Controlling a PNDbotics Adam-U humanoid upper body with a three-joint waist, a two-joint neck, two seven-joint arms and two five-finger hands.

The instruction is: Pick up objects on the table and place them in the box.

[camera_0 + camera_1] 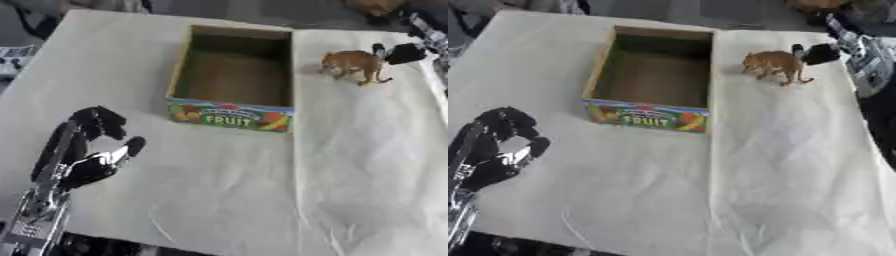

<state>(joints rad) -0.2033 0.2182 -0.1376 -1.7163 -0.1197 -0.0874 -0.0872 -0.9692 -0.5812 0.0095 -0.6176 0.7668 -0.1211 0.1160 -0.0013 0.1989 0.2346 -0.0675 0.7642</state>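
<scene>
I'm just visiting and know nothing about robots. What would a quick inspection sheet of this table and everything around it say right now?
Surface: table covered with a creased pale sheet.
Job's things: open cardboard box with a "FRUIT" label on its near wall, nothing visible inside; brown toy animal standing to the box's right, outside it.
Clutter: nothing seen on the sheet.
Hands: left robot hand over the near left of the table, fingers curled, holding nothing; right robot hand at the far right, just beside the toy animal, its fingers too unclear to judge.
Cables: nothing seen.
Surroundings: dark floor and blurred objects beyond the far edge, not identifiable.
</scene>
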